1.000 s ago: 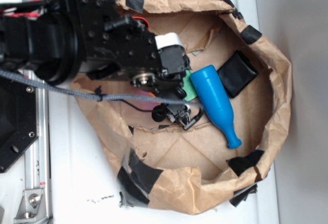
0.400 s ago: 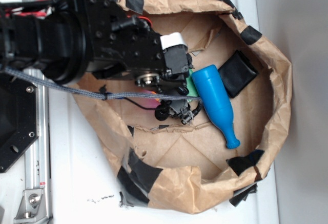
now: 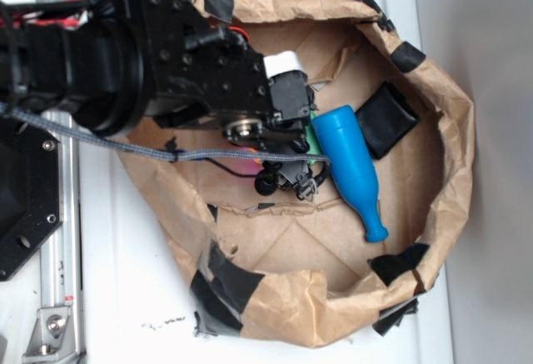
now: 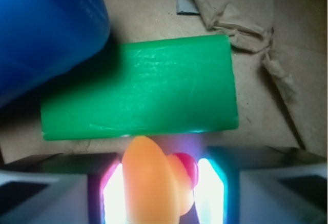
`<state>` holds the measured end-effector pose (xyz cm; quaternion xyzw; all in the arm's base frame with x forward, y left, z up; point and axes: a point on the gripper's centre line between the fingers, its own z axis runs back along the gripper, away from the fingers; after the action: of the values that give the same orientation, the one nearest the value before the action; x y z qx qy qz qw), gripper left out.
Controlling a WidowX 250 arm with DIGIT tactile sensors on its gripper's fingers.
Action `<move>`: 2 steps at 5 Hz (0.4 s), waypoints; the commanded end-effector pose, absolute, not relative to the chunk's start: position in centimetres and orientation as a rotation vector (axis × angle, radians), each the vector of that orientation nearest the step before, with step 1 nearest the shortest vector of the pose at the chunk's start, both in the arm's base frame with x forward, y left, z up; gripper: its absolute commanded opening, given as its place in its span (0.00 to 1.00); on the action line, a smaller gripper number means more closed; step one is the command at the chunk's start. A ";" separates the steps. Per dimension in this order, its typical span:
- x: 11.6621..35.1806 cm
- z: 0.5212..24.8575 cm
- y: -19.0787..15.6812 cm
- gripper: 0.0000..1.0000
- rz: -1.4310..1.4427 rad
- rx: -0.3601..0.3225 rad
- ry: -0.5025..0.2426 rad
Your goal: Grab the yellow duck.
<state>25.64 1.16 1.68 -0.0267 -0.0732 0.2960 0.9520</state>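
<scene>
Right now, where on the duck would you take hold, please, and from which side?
Across its rounded body, from above. In the wrist view the duck already sits between the fingers of the gripper, beak toward the green block; its sides face the pads, so closing there looks best.

We see a crumpled brown paper nest (image 3: 454,131), patched with black tape, sitting on a white tabletop (image 3: 133,264). On its flat paper floor (image 4: 148,8) lie a blue bottle (image 3: 350,164) on its side with the neck pointing toward the near rim, a black block (image 3: 385,119) just beside the bottle's wide end, and a flat green block (image 4: 138,95) partly under the bottle's base. The yellow duck (image 4: 154,180) sits just beside the green block's edge.
</scene>
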 end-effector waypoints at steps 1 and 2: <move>26.0 3.5 1.3 0.00 0.588 -0.087 -0.192; 27.0 7.8 -0.8 0.00 0.474 -0.174 -0.235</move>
<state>26.53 -0.78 6.63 -0.0786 -0.0855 0.2408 0.9636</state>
